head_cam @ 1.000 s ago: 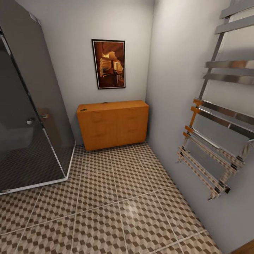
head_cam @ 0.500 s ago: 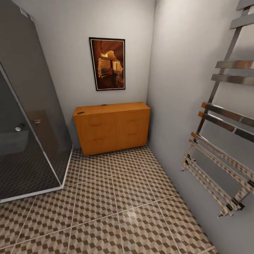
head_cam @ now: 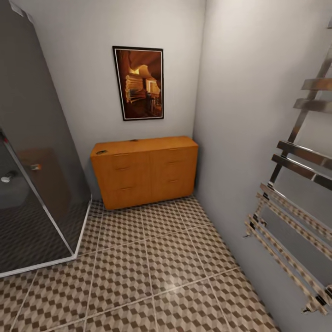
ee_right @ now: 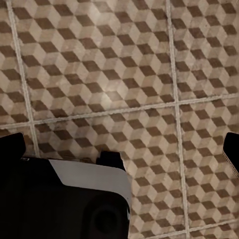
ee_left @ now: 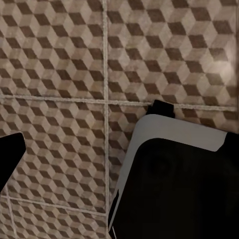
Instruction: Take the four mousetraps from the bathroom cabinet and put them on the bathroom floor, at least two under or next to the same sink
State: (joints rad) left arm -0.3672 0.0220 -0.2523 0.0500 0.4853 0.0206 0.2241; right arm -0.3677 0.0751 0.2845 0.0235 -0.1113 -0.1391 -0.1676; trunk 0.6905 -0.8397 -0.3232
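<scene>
The cabinet (head_cam: 145,170), a low orange-brown chest of drawers with bar handles, stands against the far wall in the head view, all drawers closed. Two small dark flat things (head_cam: 101,152) lie on its top, too small to tell whether they are mousetraps. The bathroom floor (head_cam: 157,263) of cube-pattern tiles stretches from me to the cabinet. In the left wrist view my left gripper (ee_left: 119,149) hangs open over the tiles, a black fingertip (ee_left: 10,159) at one edge. The right gripper (ee_right: 122,149) is open too, its fingertips (ee_right: 12,144) wide apart, nothing between them. The sink is out of view.
A dark glass shower cabin (head_cam: 32,184) fills the left side. A chrome towel rail (head_cam: 299,207) juts from the right wall. A framed picture (head_cam: 138,83) hangs above the cabinet. My own black and white base (ee_left: 174,184) shows under both wrist cameras.
The camera has moved forward towards the cabinet: it looks larger, the shower slides off to the left and the towel rail to the right. Nothing in the room itself has moved.
</scene>
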